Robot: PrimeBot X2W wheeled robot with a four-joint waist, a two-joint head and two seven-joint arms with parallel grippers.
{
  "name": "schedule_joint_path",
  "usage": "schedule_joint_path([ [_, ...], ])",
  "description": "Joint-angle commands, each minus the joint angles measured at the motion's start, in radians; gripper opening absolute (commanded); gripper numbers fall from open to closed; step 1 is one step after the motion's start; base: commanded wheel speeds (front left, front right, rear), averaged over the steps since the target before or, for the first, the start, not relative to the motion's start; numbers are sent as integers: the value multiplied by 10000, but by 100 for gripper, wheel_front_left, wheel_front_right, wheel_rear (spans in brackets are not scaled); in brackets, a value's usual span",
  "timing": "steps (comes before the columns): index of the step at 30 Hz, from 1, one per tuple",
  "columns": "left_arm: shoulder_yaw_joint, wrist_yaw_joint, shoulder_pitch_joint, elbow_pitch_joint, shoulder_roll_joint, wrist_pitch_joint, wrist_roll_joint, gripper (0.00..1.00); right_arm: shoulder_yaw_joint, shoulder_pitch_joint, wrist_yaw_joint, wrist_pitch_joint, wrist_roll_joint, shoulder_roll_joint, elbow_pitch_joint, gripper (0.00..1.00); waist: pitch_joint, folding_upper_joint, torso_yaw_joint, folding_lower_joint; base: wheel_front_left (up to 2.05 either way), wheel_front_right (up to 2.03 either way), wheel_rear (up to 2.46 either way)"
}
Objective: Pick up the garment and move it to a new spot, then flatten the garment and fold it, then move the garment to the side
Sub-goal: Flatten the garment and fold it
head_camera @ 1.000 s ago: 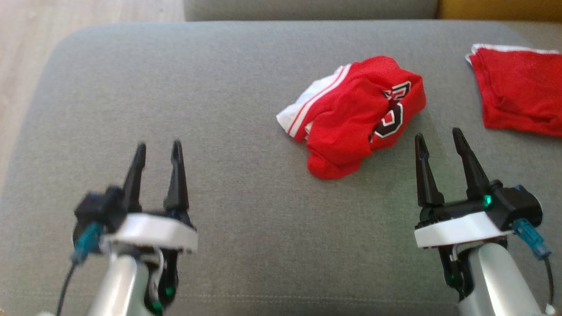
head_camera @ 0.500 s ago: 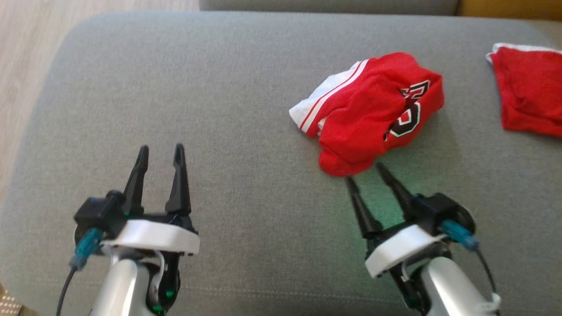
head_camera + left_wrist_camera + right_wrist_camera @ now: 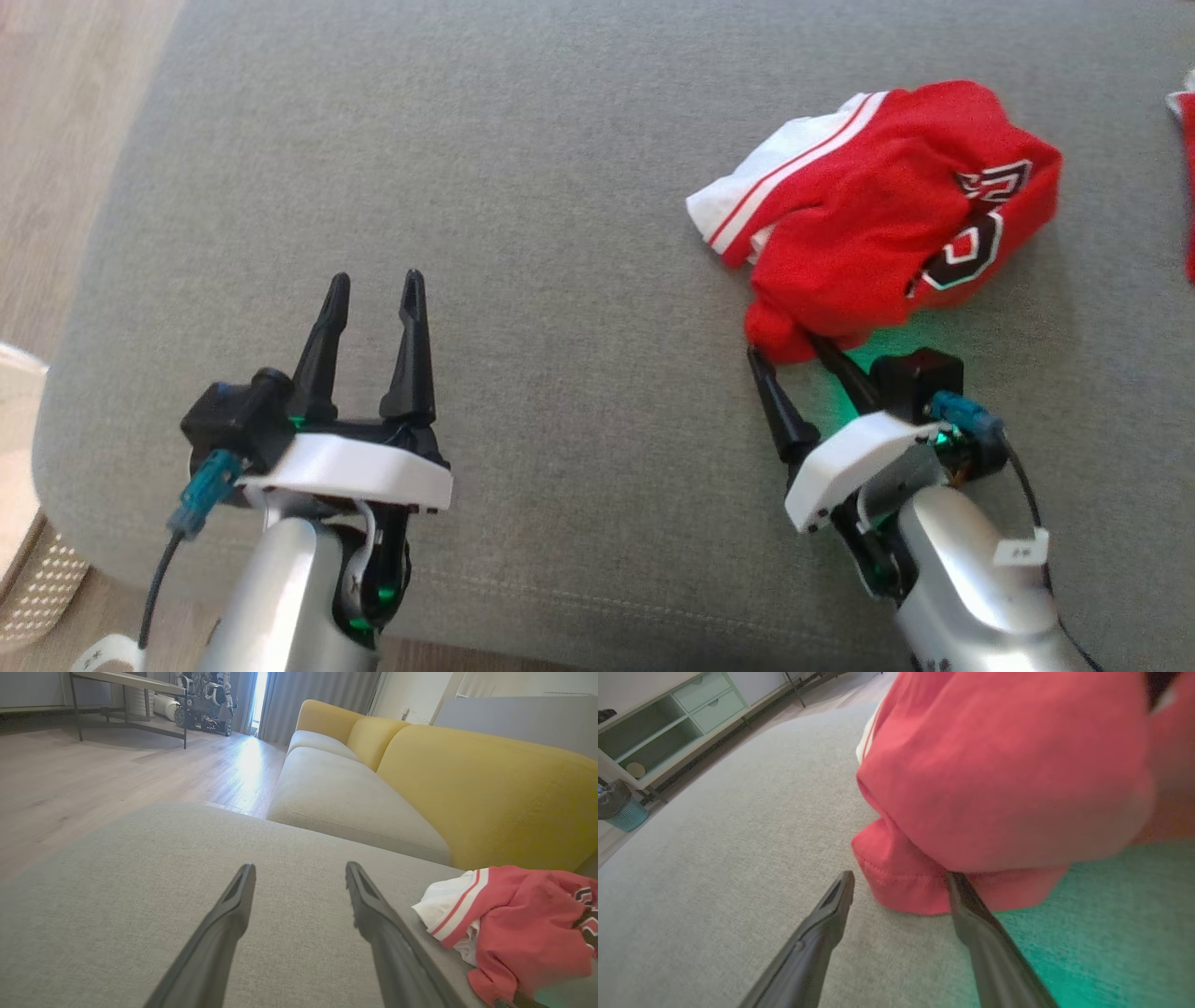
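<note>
1. While it lies bunched up in a heap, the red sports shirt with white stripes and black letters sits on the right part of the big grey cloth cushion.
2. Past the cushion there is a pale wooden floor and a fat yellow sofa back. A white basket with little dots stands by the cushion's near left corner.
3. At the shirt's near bottom edge is the right gripper. Its two dark fingers are spread wide. One tip touches the red hem and the other is just beside it, over bare cushion. It holds nothing.
4. Far from the shirt, over bare cushion on the left, is the left gripper. Its fingers are spread wide too, with nothing between them.
5. One second ago the right gripper was off to the shirt's right side and not touching it. Now it has come up to the hem. The head camera has moved as well, so the whole picture has slid. The left gripper is spread just as before.
</note>
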Motion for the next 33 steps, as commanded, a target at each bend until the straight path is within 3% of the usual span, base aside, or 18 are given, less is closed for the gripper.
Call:
schedule_joint_path([
  [1,347,28,-407,-255,64,-53,-44,100,170,-449,65,-82,-51,18,-161,100,99,0,135,0,0,0,0],
  [3,376,38,-432,-233,63,-53,-57,100,137,-611,65,-116,-111,18,110,100,128,0,196,0,0,0,0],
  [4,384,53,-434,-225,63,-53,-74,100,112,-674,65,-124,-117,18,234,71,135,0,220,0,0,0,0],
  [5,383,70,-433,-219,63,-53,-102,100,90,-732,65,-139,-125,18,340,11,141,0,242,0,0,0,0],
  [6,371,81,-433,-218,63,-53,-131,100,97,-788,65,-156,-143,18,431,0,145,0,262,0,0,0,0],
  [11,227,131,-404,-194,63,-53,-227,100,610,-1100,65,-341,129,18,420,0,72,0,297,0,0,0,0],
  [18,66,156,-355,-89,63,-53,-266,100,1269,-2669,65,-729,668,18,-638,0,-334,0,222,0,0,0,0],
  [29,-309,266,11,-108,63,-53,-449,100,-96,-5545,65,-1838,444,18,-1648,0,-971,0,773,0,0,0,0],
  [33,-354,308,165,-126,63,-53,-504,100,350,-5555,65,-1777,329,18,-1205,0,-952,0,1000,0,0,0,0],
])
